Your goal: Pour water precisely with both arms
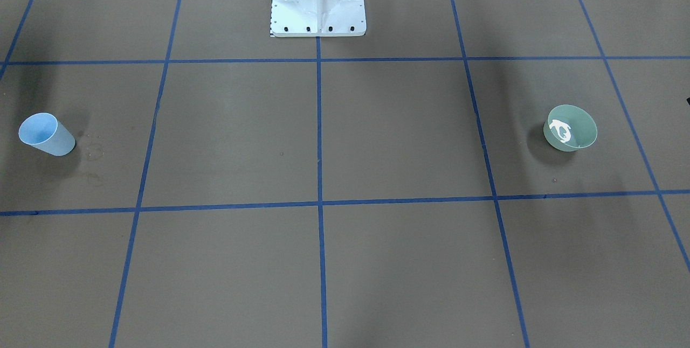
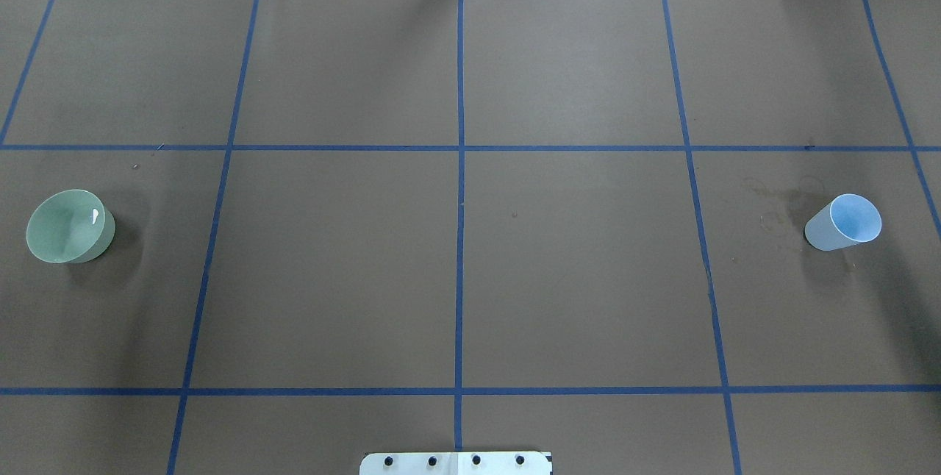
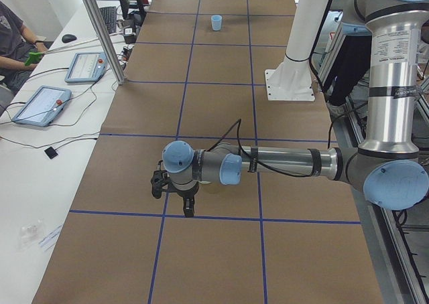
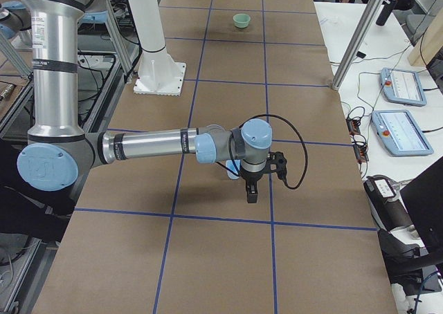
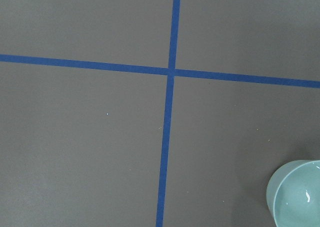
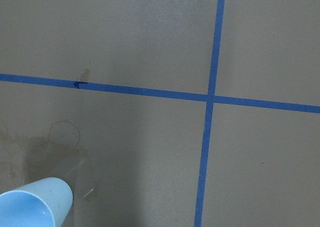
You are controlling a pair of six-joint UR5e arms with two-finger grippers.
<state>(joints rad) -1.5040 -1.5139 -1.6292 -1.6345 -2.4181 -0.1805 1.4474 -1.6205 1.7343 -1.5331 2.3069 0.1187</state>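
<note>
The water [image 1: 560, 132] shows to us as a bright white glint inside the green bowl [image 1: 572, 127], low on its inner wall; in the overhead view the glint is much smaller, and the left wrist view catches only a faint shine in the bowl. This bowl stands on the brown table [image 2: 573, 276] at the robot's left side. The blue cup [image 1: 47, 135] stands at the robot's right side, well apart from the bowl, with the whole middle of the table between them. Whether the cup holds any water we cannot tell. Just beside the cup the paper carries some darker ring marks [image 2: 779, 203].

The left arm [image 3: 288, 162] reaches out low and level over the table, and the left gripper [image 3: 175, 195] points down near the bowl. The right arm [image 4: 152, 146] does the same on its side, with the right gripper [image 4: 255, 182] pointing down near the cup. For both grippers we see them only from the side cameras, so we cannot tell if the fingers are apart or together.

Blue tape lines [image 2: 460, 240] divide the table into squares, and the white pedestal [image 1: 318, 0] stands at the middle of the robot's edge
</note>
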